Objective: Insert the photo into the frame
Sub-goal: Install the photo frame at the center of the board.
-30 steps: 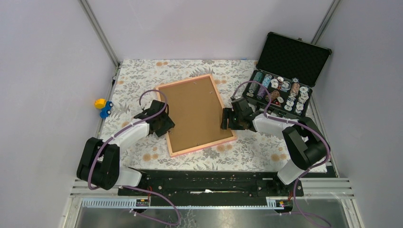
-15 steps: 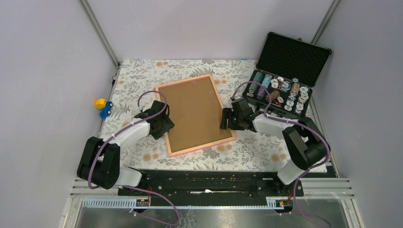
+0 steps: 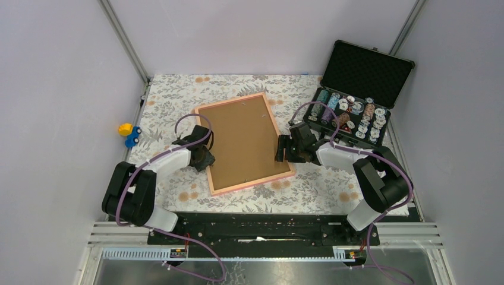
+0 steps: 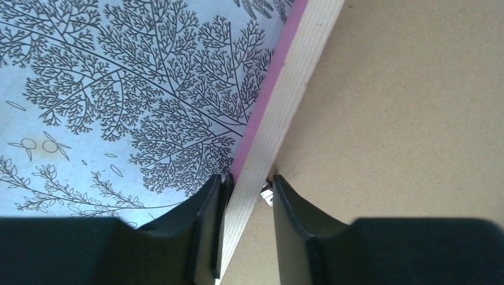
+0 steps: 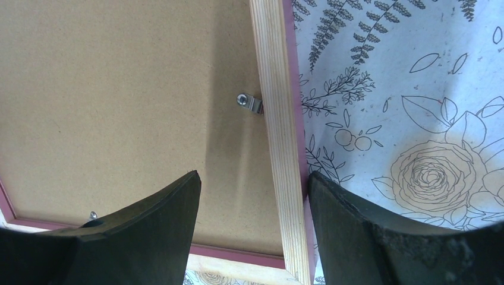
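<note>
Photo: not visible in any view. The brown board (image 3: 243,139) covers the whole back of the frame, and what lies under it cannot be told.
Cut off: each wrist view shows only a strip of rail, board and flowered cloth.
Case (image 3: 365,68): black, with its lid up, well beyond the right jaws. Inside are rows of small round things (image 3: 350,116), too small to name.
Frame (image 3: 254,183): salmon-pink with pale wood on its back edge. It lies face down and askew on the flowered desk (image 3: 178,95), between the two sets of jaws.
Left jaws: narrowly parted astride the left rail (image 4: 297,77). One finger is against the pink outer side and the other is at the inner edge by a metal clip (image 4: 266,193). Whether they clamp the rail cannot be told.
Right jaws: wide apart astride the right rail (image 5: 279,119), one finger against its pink outer side. A second clip (image 5: 249,103) sits just ahead of them.
Toy (image 3: 128,134): yellow and blue, well outside the left jaws, its shape unclear.
</note>
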Robot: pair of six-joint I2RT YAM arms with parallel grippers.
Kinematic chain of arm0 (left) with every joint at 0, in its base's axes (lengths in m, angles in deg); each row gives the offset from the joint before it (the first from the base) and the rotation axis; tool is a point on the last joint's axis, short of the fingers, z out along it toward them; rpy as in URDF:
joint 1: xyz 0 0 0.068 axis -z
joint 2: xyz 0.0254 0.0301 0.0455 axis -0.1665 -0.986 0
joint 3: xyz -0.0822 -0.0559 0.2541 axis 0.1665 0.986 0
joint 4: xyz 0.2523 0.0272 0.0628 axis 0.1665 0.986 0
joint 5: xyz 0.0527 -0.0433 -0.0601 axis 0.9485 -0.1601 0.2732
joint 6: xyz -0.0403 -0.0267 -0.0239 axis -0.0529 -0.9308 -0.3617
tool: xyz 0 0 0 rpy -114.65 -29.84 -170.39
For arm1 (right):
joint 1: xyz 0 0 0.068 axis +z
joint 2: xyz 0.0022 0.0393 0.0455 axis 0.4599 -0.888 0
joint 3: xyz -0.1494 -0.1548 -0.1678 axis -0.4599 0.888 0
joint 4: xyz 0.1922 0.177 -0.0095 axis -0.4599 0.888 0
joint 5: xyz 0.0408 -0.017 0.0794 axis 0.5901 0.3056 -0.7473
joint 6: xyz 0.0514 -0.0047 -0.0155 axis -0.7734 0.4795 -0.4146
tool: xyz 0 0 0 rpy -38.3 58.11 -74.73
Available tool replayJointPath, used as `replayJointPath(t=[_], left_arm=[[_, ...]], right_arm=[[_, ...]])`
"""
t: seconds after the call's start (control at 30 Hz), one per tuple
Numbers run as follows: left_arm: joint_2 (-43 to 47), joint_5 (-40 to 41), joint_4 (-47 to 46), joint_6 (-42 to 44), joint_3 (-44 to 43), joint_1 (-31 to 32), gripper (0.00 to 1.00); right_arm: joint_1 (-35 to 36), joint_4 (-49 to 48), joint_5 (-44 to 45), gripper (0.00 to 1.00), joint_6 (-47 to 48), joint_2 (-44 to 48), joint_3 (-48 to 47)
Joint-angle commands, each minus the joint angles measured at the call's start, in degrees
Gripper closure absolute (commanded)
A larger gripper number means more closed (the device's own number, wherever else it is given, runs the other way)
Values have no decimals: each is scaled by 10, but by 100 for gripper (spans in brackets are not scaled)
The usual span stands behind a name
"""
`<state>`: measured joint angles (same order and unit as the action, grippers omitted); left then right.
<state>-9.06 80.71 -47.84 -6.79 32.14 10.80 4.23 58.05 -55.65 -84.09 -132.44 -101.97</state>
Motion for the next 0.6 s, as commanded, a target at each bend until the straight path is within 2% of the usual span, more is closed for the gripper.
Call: replayJointPath(t=[0.0, 0.17, 0.47, 0.5, 0.53, 0.57], left_arm=[[-10, 13, 2, 2, 9, 1, 72], [-8, 3, 1, -1, 9, 1, 99], [28, 3, -28, 18, 29, 1, 100], [34, 5, -27, 29, 27, 1, 97], [40, 5, -27, 39, 23, 1, 85], [47, 1, -28, 50, 19, 1, 65]], right_arm=[[9, -25, -34, 27, -12, 2, 3], [10, -28, -39, 28, -14, -2, 3], [9, -26, -40, 27, -14, -3, 2], [10, -27, -39, 27, -15, -3, 2], [10, -27, -41, 27, -15, -3, 1], [9, -27, -41, 27, -16, -3, 1]])
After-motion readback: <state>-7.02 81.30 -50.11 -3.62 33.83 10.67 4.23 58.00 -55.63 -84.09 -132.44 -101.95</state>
